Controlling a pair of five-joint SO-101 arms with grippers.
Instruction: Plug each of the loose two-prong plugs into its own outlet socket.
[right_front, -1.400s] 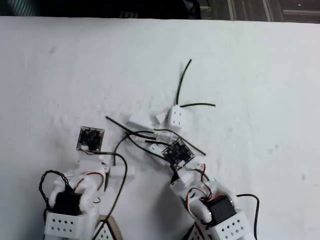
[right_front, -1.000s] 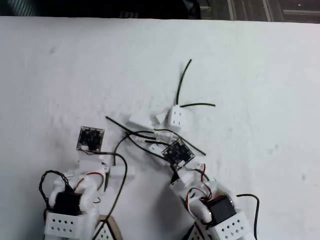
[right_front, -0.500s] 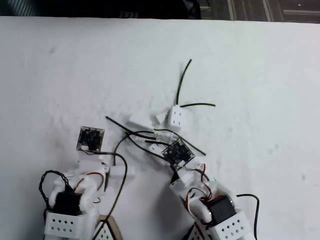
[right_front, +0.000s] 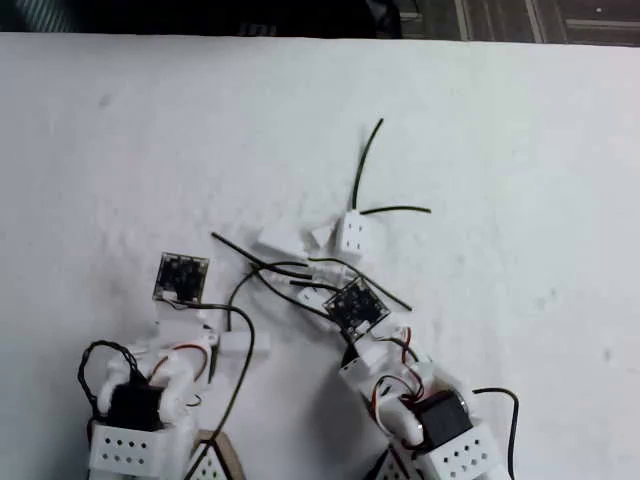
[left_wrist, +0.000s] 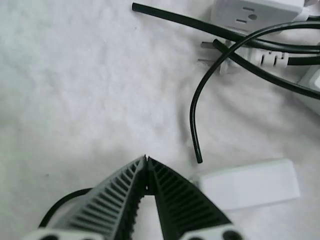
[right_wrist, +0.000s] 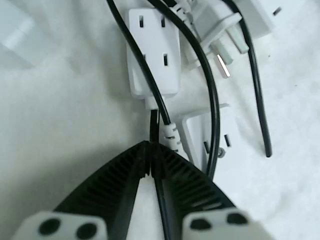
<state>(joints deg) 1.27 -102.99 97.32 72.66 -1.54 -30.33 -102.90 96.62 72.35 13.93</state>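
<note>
While L fingers (left_wrist: 117, 197) closed empty, R fingers (right_wrist: 182, 182) closed by cord (right_wrist: 156, 105).

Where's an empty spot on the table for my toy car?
Lots of bare table along the far edge beyond the black cords, and wide patches at both sides. Crowded in the middle: outlet sockets, plugs and cords tangle just ahead of the two arms.

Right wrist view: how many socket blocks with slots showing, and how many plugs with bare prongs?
Socket blocks: 3
Plugs: 1
Total: 4
</note>
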